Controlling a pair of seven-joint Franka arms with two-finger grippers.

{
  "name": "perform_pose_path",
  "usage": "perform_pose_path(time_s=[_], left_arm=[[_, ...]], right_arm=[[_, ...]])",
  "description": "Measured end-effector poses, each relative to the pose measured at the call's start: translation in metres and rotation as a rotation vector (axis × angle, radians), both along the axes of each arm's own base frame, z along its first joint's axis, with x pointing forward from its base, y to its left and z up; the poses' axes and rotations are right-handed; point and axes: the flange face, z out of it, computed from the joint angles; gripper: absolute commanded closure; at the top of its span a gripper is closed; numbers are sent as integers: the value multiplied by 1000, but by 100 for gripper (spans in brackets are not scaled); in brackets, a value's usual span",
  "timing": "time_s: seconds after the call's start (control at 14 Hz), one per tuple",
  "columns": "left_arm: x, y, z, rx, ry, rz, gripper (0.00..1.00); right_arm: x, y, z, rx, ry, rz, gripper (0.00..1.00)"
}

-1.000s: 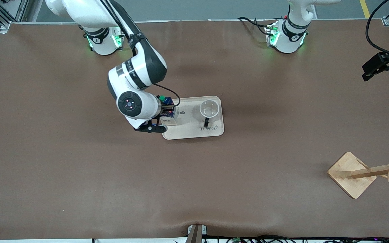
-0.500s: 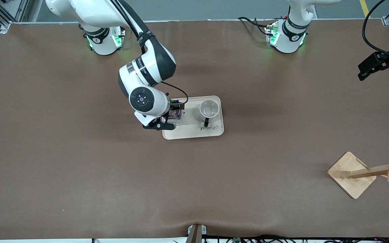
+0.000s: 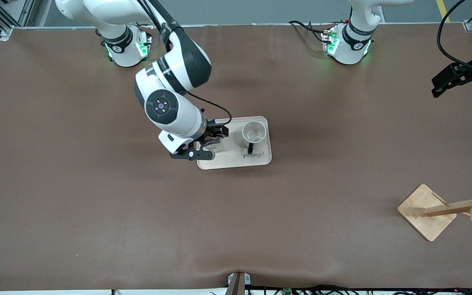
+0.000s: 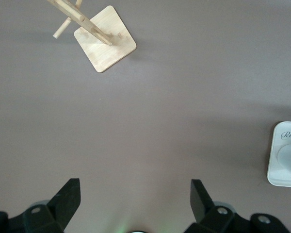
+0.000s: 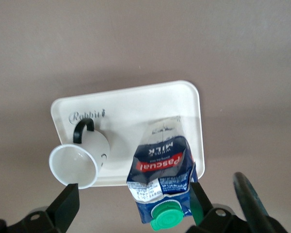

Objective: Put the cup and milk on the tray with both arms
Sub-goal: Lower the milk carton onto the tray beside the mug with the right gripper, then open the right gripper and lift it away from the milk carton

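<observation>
Both items look delivered from where I sit: the cup (image 3: 254,133) stands upright on the tray (image 3: 260,159), toward the left arm's end of it, with its black handle turned toward the front camera, and the milk (image 5: 161,180) stands on the tray's end nearer the right arm. In the right wrist view the carton sits upright between the fingers of the right gripper (image 3: 210,137), which are spread apart with daylight on the cup's side of it, so I read it as released and resting on the tray, not clamped. The tray itself lies in the middle of the tabletop (image 3: 96,213). What remains, I judge, is only to lift the right arm clear without knocking the carton over, since it stands close to the tray's edge. The left gripper (image 3: 451,80) hangs over the left arm's end of the tabletop, jaws apart and empty, waiting; its wrist camera looks down on bare tabletop and the wooden rack (image 4: 105,45). Compared with a second ago, the right gripper has gone from clamped on the milk to open, the right arm's wrist has risen and swung over the carton, and the left gripper has drifted slightly toward the middle.
</observation>
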Motion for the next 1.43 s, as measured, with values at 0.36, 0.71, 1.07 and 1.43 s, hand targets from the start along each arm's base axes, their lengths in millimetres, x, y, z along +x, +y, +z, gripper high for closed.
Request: perform_pose_path(time_s=[0.36, 0.71, 1.07, 1.43], left_arm=[[0, -6, 0, -61, 3, -6, 0], [-1, -9, 1, -64, 1, -10, 0], [-2, -14, 3, -67, -1, -20, 0], [-5, -15, 7, -67, -1, -22, 0]], right_arm=[[24, -32, 75, -48, -167, -4, 0], [-1, -14, 119, -196, -294, 108, 0], [-21, -10, 142, -316, -348, 226, 0], [-38, -20, 171, -279, -288, 216, 0]])
